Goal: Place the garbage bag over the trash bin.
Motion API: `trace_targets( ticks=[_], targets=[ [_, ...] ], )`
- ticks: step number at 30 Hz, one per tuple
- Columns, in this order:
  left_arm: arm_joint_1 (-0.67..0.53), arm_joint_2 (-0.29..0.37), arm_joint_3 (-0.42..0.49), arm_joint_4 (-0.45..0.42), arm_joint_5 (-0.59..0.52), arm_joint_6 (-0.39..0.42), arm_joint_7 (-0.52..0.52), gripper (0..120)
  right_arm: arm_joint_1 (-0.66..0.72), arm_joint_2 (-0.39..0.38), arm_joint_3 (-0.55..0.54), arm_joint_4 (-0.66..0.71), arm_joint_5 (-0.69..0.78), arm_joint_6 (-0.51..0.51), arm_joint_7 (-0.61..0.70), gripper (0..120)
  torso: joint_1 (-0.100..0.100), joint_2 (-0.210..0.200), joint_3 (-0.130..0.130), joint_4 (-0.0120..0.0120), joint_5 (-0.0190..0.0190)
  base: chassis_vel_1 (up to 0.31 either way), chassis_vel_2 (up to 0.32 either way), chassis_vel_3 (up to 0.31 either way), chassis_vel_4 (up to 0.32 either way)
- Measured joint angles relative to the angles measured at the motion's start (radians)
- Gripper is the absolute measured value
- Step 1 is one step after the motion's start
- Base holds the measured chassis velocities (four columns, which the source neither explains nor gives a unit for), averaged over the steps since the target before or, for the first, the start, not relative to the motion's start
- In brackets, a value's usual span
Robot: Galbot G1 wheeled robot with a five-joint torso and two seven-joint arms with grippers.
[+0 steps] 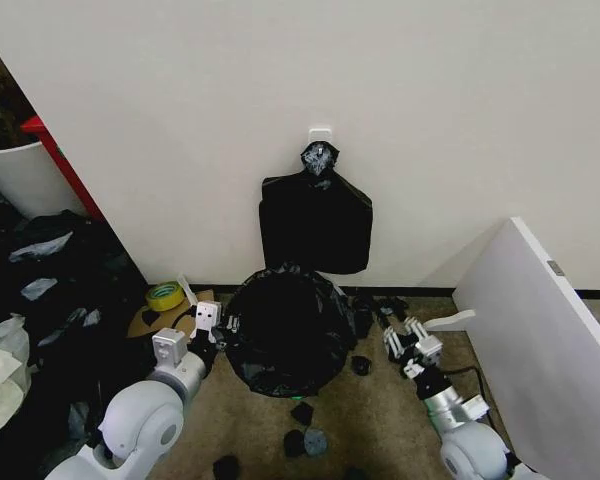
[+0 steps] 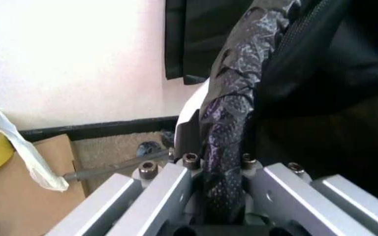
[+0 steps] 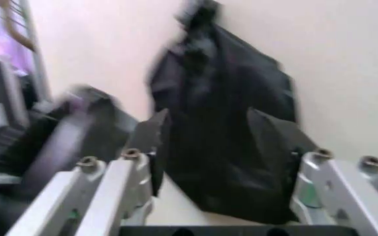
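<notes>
Both grippers flank the trash bin (image 1: 280, 330): left gripper (image 1: 208, 322) clamps the garbage bag (image 2: 232, 113) at its rim; right gripper (image 1: 398, 335) stands apart, fingers spread.

The garbage bag (image 1: 285, 330) is draped over the trash bin on the floor; a bunch of bags (image 1: 315, 222) is hung behind it, a tape roll (image 1: 164, 296) to its left.

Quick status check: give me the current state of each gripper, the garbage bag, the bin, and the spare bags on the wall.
garbage bag: draped over the trash bin, covering it, edge pinched at the left side.
left gripper: shut on the garbage bag's edge.
right gripper: open, holding nothing, right of the bin.
bunch of black bags: hanging flat on the wall from a hook, knotted top.
yellow tape roll: lying on cardboard on the floor.
</notes>
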Motion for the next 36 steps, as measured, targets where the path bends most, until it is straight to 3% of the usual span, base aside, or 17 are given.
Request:
trace_targets(
  ticks=[2,3,6,7,15,21,27,36],
  targets=[
    [-0.001,0.000,0.001,0.000,0.000,0.000,0.000,0,-0.008,-0.001,-0.002,0.013,0.000,0.000,-0.011,48,0.000,0.000,0.000,0.0000,0.0001,0.000,0.000,0.000,0.000],
    [-0.002,-0.001,0.002,0.000,0.000,0.000,0.000,0,-0.015,-0.001,-0.004,0.024,-0.002,0.000,-0.023,56,0.000,0.000,0.000,-0.0001,0.0001,0.000,0.000,0.000,0.000],
    [-0.002,-0.001,0.002,0.000,0.000,0.000,0.000,0,-0.019,-0.002,-0.005,0.029,-0.003,0.001,-0.030,56,0.000,0.000,0.000,0.0000,0.0001,0.000,0.000,0.000,0.000],
    [-0.003,-0.002,0.003,0.000,0.000,0.000,0.000,0,-0.029,-0.002,-0.008,0.040,-0.008,0.002,-0.048,67,0.000,0.000,0.000,-0.0001,0.0002,0.000,0.000,0.000,0.000],
    [-0.013,0.005,-0.005,0.002,-0.009,0.000,-0.002,0,-0.104,-0.013,-0.032,0.084,-0.056,-0.002,-0.082,68,0.000,0.000,0.000,-0.0002,0.0003,0.000,0.000,0.000,0.000],
    [-0.021,0.004,-0.004,-0.003,-0.017,0.000,-0.003,0,-0.127,-0.008,-0.044,0.080,-0.155,-0.030,-0.004,56,0.000,0.000,0.000,0.0000,0.0003,0.000,0.000,0.000,0.000],
    [-0.021,0.008,-0.002,-0.010,-0.020,0.001,-0.004,0,-0.119,0.005,-0.051,0.060,-0.156,-0.035,0.005,55,0.000,0.000,0.000,0.0000,0.0003,0.000,0.000,0.000,0.000],
    [-0.021,0.010,0.000,-0.012,-0.020,0.001,-0.005,0,-0.106,0.008,-0.046,0.052,-0.133,-0.037,0.007,23,0.000,0.000,0.000,0.0000,0.0002,0.000,0.000,0.000,0.000]
  ],
)
